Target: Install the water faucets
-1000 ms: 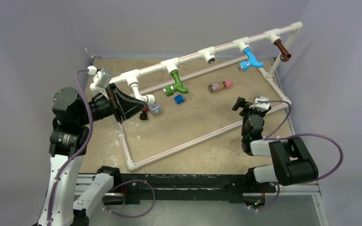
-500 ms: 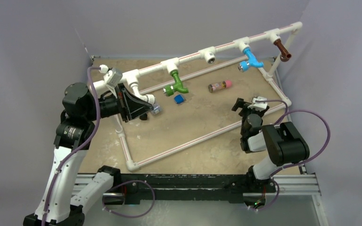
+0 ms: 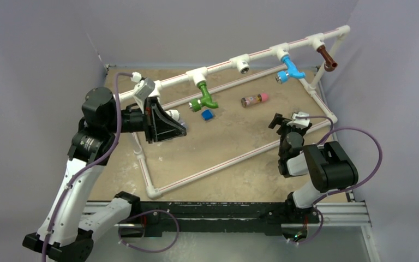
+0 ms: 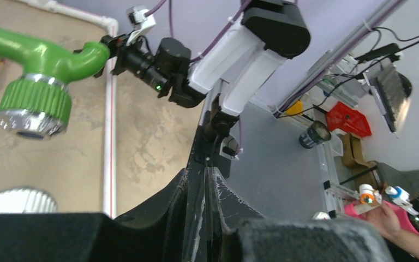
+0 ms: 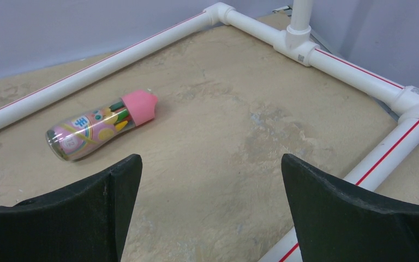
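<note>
left gripper (image 4: 201,173) jaws sat nearly closed, empty, beside the mounted white faucet (image 3: 173,114); right gripper (image 5: 210,164) gaped empty; next, probably backing clear.

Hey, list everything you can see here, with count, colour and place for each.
pipe frame: one, white with red stripes, standing on the table
white faucet: one, leftmost on the rail, beside the left gripper
green faucet: one, next along the rail
blue faucet: one, right of the bare T-fitting
brown faucet: one, rightmost on the rail
cube: one, blue, by the green faucet
tube: one, clear, pink cap, lying mid-table
left gripper: black, fingers nearly together, empty
right gripper: black, open, empty
</note>
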Motion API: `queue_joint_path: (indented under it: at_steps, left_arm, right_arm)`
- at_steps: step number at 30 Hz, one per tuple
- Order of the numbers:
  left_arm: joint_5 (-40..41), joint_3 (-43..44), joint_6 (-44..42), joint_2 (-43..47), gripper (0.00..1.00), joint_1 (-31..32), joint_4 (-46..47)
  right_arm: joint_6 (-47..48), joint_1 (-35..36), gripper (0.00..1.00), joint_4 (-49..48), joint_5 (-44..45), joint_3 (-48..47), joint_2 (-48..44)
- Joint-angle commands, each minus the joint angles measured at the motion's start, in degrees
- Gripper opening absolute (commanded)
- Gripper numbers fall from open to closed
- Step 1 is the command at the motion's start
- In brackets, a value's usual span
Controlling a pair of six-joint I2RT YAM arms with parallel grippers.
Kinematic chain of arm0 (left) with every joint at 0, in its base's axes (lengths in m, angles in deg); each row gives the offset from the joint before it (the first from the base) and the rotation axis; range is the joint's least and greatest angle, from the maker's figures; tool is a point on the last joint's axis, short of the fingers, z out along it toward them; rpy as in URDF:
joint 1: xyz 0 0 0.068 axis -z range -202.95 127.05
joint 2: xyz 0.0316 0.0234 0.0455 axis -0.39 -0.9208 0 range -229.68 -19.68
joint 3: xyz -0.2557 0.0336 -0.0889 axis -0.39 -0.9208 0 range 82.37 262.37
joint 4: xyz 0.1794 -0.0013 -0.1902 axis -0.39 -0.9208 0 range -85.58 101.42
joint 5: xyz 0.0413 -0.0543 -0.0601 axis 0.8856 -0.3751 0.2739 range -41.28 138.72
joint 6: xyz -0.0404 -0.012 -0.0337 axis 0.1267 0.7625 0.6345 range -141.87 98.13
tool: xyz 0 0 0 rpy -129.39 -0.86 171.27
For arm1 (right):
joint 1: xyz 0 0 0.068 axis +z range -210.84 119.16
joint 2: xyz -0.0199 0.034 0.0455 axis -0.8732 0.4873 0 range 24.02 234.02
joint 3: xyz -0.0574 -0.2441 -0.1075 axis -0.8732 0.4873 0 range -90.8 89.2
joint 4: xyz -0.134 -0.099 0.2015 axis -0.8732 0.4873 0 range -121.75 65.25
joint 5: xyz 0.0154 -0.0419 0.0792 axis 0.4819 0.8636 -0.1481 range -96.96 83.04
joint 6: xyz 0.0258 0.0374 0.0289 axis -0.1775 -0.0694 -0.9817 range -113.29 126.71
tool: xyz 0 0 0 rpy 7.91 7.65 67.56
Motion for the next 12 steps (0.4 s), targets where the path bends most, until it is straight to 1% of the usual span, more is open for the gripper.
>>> queue_joint_path:
  at_steps: [1, 4, 7, 9, 12]
  left_arm:
    - [-2.76, 7.64, -1.93, -2.48, 0.16, 2.41, -1.26]
    - [1.78, 15.65, -4.58, -4.95, 0.16, 2.95, -5.84]
    - [4.03, 20.87, -4.82, -6.24, 0.16, 2.99, -6.57]
    - [5.07, 22.41, -4.53, -6.37, 0.17, 2.94, -5.75]
    - [7.26, 22.44, -4.01, -5.88, 0.18, 2.99, -4.91]
  right_arm:
    - [0.98, -0.28, 0.99, -11.37, 0.38, -1.17, -0.07]
    - [0.96, -0.28, 0.99, -11.31, 0.31, -1.16, -0.08]
    - [0.97, -0.28, 0.99, -11.02, 0.31, -1.33, 0.07]
    - [-0.35, -0.32, 0.99, -7.27, -1.72, -2.36, -0.24]
    - [0.53, -0.35, 0.99, -10.50, -0.95, -1.28, -0.15]
